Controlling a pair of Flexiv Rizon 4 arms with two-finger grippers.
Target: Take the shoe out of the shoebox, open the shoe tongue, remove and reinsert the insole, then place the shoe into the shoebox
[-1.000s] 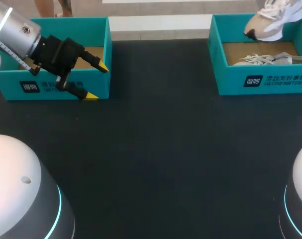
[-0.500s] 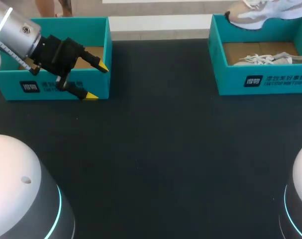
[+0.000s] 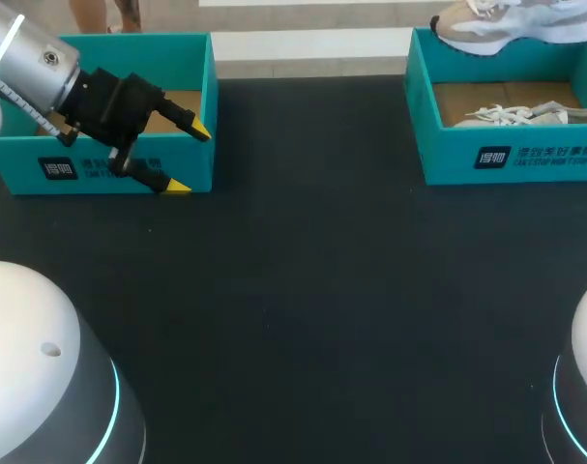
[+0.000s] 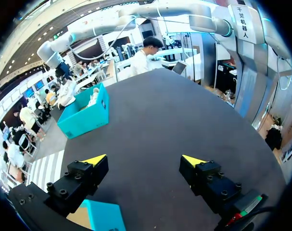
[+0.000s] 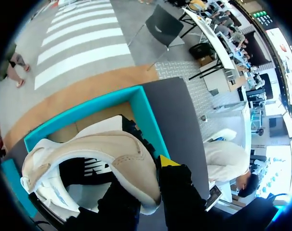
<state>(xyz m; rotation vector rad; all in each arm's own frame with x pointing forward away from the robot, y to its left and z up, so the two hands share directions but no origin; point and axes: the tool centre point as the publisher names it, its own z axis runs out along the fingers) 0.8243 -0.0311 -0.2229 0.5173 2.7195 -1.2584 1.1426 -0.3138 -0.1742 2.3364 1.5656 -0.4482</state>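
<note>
Presently the shoe (image 3: pixel 501 24) is up at the upper right of the head view. It hangs clear above the back wall of the shoebox (image 3: pixel 506 155), partly cut off by the top edge. Its long axis runs left to right across the frame.

Right wrist view: the right gripper (image 5: pixel 148 187) is pinching the shoe at one end. One yellow tip shows just beside the upper; the other finger is hidden under it. Toe or heel end: cannot tell. The open box lies directly beneath.

A second shoe (image 3: pixel 511 115) lies in the box, pale laces showing over the cardboard floor.

The left gripper (image 3: pixel 190 158) sits at the upper left, fingers spread with nothing between them. It is over the front corner of the other teal box (image 3: pixel 32 155), tips pointing toward the right of the frame. It is well apart from the shoe, with the whole dark table (image 3: pixel 303 290) between.

Judgement: placing the shoe into the box looks nearly done. The right arm alone has the shoe. The coming move likely lowers it into the box beneath and releases it there. The shoe lies up and far right of the left gripper.
</note>
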